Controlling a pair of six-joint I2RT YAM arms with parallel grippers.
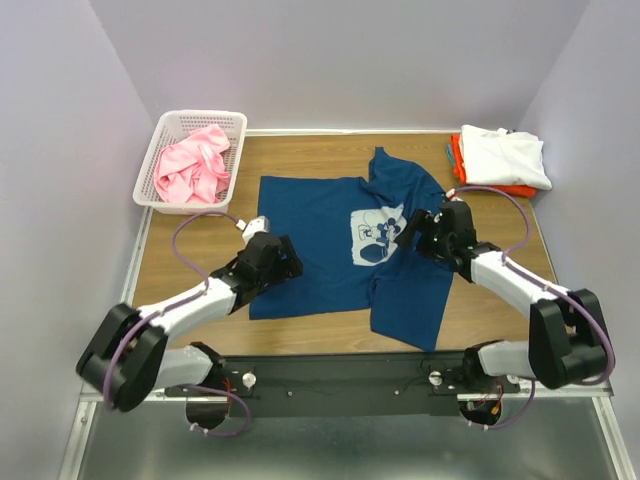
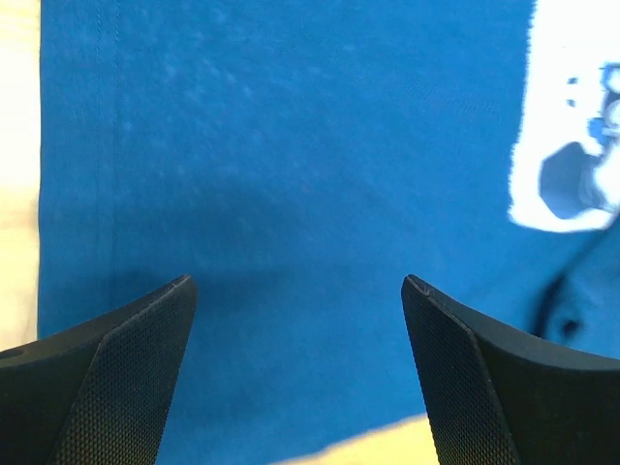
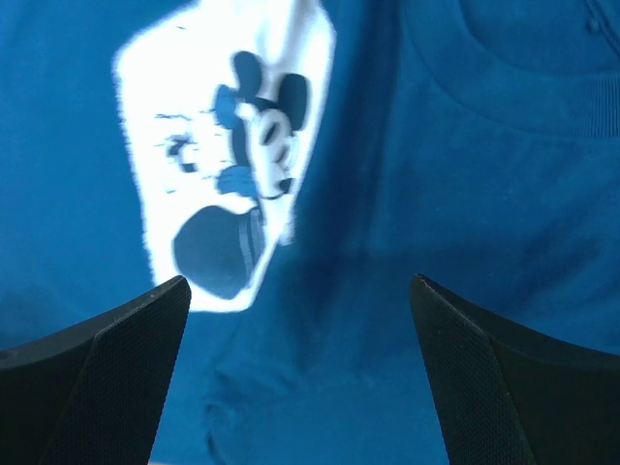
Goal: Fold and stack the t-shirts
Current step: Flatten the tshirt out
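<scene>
On the middle of the worktop (image 1: pixel 190 275), the navy t-shirt (image 1: pixel 310 225) is spread print-up (its right side is rumpled). The left end effector (image 2: pixel 295 286) is held over plain cloth near the shirt's edge and the right end effector (image 3: pixel 300 281) beside the print, each with fingers apart. A pink t-shirt (image 1: pixel 192 165) is heaped in the basket (image 1: pixel 165 128). A white t-shirt (image 1: pixel 505 155) is stacked at the far right corner.

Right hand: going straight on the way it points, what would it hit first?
Most likely the navy t-shirt, just beside its mouse print; the open right hand points down at it, gap unclear.
</scene>
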